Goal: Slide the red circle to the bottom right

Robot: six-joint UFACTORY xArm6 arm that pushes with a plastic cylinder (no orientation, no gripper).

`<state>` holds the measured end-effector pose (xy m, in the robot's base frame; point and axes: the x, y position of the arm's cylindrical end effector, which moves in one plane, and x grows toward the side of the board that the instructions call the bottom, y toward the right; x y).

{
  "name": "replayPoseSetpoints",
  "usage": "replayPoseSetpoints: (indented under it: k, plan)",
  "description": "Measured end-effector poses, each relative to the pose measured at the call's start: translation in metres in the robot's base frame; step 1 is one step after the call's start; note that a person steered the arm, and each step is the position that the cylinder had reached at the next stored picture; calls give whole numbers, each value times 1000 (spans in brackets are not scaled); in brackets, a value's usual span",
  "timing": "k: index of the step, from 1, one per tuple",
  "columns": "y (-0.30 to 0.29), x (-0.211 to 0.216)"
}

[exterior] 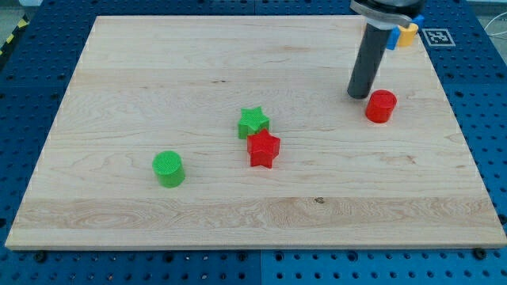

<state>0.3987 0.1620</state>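
Resting on the desk [119, 63] in the frame's upper right, my tip [359, 95] stands just left of the red circle [381, 106], slightly above it. No claw shows. Near centre, the green star [253, 122] touches the red star [264, 149]; the green circle [168, 169] sits lower left.
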Motion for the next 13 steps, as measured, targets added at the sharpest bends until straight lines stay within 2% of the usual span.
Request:
replayPoseSetpoints:
  k: [4, 6, 8, 9, 10, 11, 13]
  plan:
    - [51, 49]
    - [87, 52]
    - [84, 101]
    - [74, 101]
    - [40, 101]
    - [37, 104]
    - [77, 131]
